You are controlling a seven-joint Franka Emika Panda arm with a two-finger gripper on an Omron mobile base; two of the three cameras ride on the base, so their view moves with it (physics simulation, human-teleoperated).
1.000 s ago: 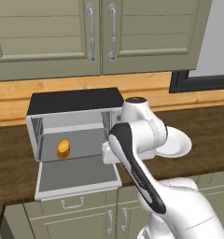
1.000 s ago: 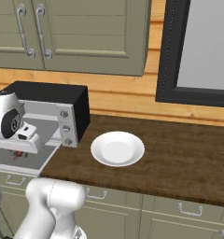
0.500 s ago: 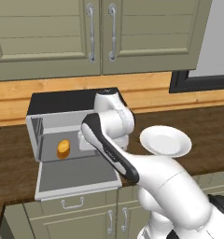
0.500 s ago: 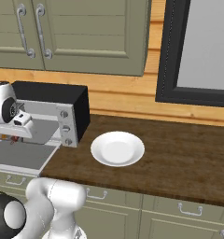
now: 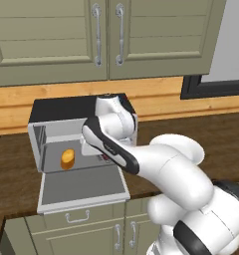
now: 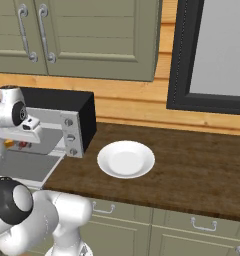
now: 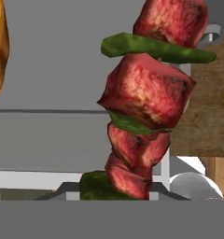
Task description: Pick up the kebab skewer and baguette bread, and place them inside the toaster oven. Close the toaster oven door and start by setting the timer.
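Inside the toaster oven (image 5: 76,134), beside the baguette bread (image 5: 67,158), lower the kebab skewer (image 7: 144,112) level, tool (image 5: 94,151) narrowly clamped on it, releasing only once resting, clear of the toaster oven door (image 5: 81,188).

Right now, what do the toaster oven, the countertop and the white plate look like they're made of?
The toaster oven looks like brushed silver metal with a matte black top, judging by its grey sheen. The countertop seems to be dark wood, since streaky brown grain shows across it. The white plate looks like glazed ceramic, smooth and uniformly white, though plastic can't be ruled out.
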